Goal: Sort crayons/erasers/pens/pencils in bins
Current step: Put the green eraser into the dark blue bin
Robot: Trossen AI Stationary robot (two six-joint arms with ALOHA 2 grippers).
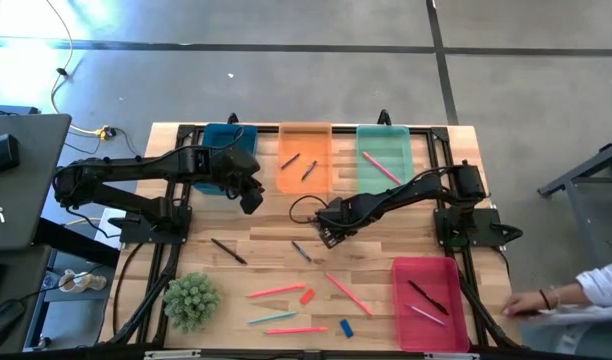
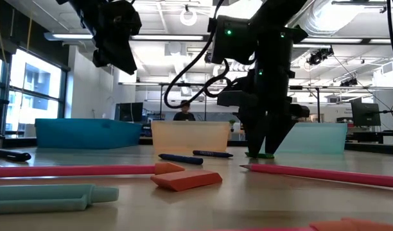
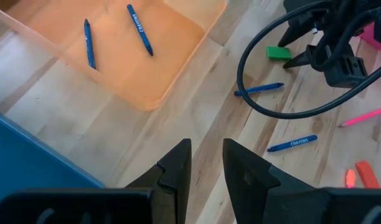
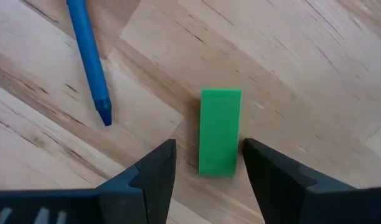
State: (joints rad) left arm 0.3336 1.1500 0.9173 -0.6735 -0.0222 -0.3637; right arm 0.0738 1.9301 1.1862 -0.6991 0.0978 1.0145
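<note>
Right, small green rectangular eraser block (image 4: 220,130) lies flat on the wooden table (image 4: 315,74), mid-table, just in front of the orange translucent bin (image 1: 305,158). Right gripper (image 4: 209,165) is low over it, fingers spread w/ the eraser between them, not clamped. Blue crayon stub (image 4: 89,59) lies just beside. Orange bin holds two crayons (image 3: 139,29); more sit loose on the wood nr the right arm. Left gripper (image 3: 206,163) hovers above the table nr the dark blue bin (image 1: 229,145), fingers partly apart, nothing in them. Salmon-pink pencils (image 1: 277,291) lie toward the front edge.
</note>
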